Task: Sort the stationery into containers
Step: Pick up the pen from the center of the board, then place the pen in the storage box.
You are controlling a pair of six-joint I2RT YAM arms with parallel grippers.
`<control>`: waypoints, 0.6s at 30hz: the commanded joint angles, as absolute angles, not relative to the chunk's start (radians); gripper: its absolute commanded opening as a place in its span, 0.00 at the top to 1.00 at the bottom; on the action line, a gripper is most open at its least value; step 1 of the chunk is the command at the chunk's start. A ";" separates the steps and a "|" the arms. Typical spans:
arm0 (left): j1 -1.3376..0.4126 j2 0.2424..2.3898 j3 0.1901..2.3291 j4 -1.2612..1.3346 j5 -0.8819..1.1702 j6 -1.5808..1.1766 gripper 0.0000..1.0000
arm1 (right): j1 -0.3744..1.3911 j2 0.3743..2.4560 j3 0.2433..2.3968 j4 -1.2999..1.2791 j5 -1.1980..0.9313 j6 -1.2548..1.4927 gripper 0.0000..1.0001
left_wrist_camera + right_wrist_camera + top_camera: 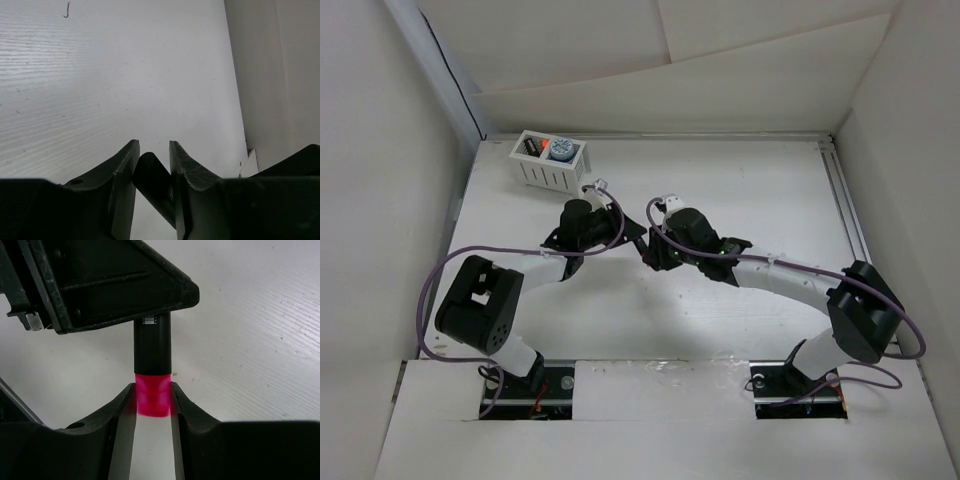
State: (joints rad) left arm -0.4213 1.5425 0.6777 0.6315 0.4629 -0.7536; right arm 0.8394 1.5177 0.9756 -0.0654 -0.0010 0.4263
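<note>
**penpal_77:** What step is this? Both claws seem to be on the same thing.

**yam_fan:** Reads like a hand-off to me. The right claw (152,401) is closed snug on the pink end of a marker (152,352), one finger on each side. The black barrel sticks straight out past its fingertips and into the left claw (152,149). On the left claw's own camera the barrel sits at a slant between the fingers, and I'd call that one still closing (there's daylight beside the left finger lower down).

**penpal_77:** And the basket?

**yam_fan:** The basket (552,177) sits well apart from both claws, out beyond the left claw and off to its far-left side, on the table (750,190). There's a dark pen (531,147) in the compartment further from the claws and a round grey-blue thing (560,152) in the nearer one. There's also a speck of orange between them, and I can't tell which compartment it's in.

**penpal_77:** So what's next?

**yam_fan:** My guess is the right claw has to let go first. It should open just enough to clear the pink end and back straight off, so it doesn't tug the marker sideways in the other grip. Then the left claw stays near the middle of the table and opens there a few seconds later.
</note>
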 commanded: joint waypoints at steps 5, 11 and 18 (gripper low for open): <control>-0.430 1.520 0.698 0.707 0.479 -0.773 0.92 | 0.850 1.485 1.020 0.031 -0.023 0.445 0.92; -0.430 1.482 0.689 0.696 0.457 -0.773 1.00 | 0.850 1.494 1.020 0.040 -0.014 0.445 0.68; -0.407 1.473 0.680 0.696 0.457 -0.793 1.00 | 0.850 1.433 1.011 0.040 -0.003 0.436 0.24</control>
State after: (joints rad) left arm -0.4171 1.5219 0.6796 0.6720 0.4587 -0.7918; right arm 0.8394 1.5051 0.9756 -0.0299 -0.0082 0.4438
